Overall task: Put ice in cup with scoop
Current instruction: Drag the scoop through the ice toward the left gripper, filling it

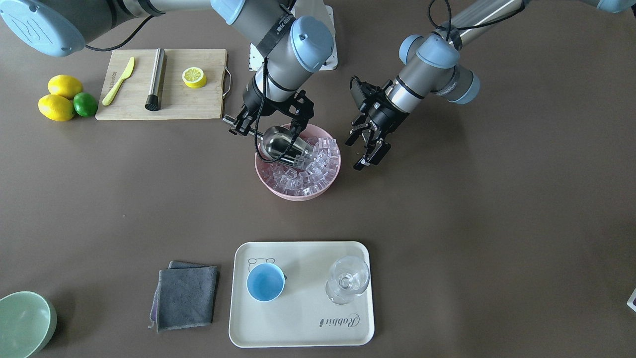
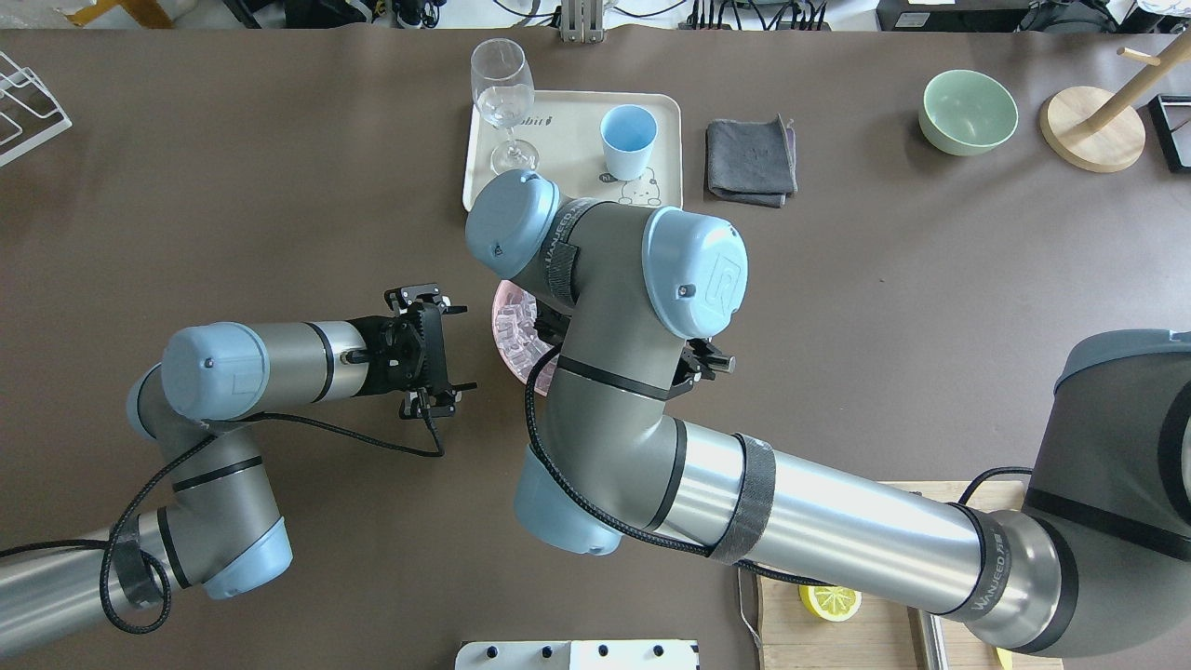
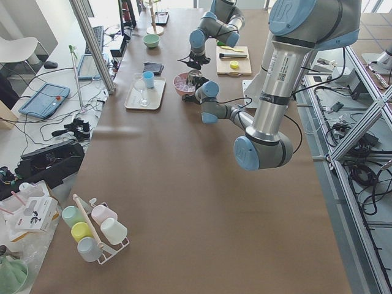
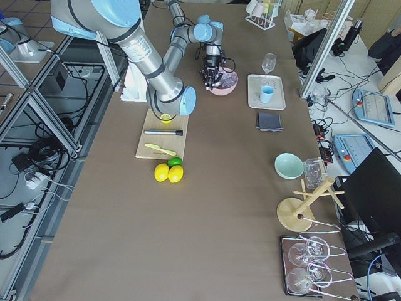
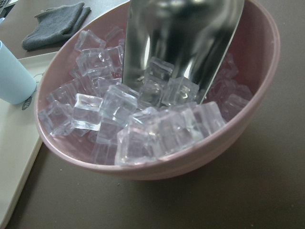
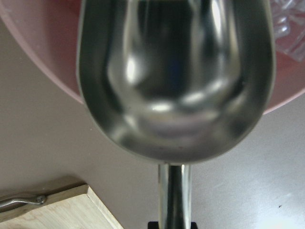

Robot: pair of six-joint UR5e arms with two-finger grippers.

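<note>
The steel scoop (image 1: 283, 146) is tilted into a pink bowl (image 1: 293, 195), with its mouth pushed among the clear ice cubes (image 1: 318, 169). My right gripper (image 1: 246, 128) is shut on the scoop's handle at the bowl's far side. In the right wrist view the scoop's trough (image 6: 176, 76) looks empty. The left wrist view shows the scoop's tip (image 5: 186, 43) resting in the ice (image 5: 143, 119). My left gripper (image 1: 366, 149) is open and empty, just beside the bowl. The light-blue cup (image 1: 266, 282) stands upright on a cream tray (image 1: 303, 318), apart from both grippers.
A clear stemmed glass (image 1: 348, 279) shares the tray. A grey cloth (image 1: 186, 296) and a pale green bowl (image 1: 22, 323) lie beside it. A cutting board (image 1: 198, 107) holds a steel rod (image 1: 156, 79), a yellow knife (image 1: 119, 80) and a lemon half (image 1: 194, 77). Lemons (image 1: 62, 97) and a lime (image 1: 85, 104) sit beside the board.
</note>
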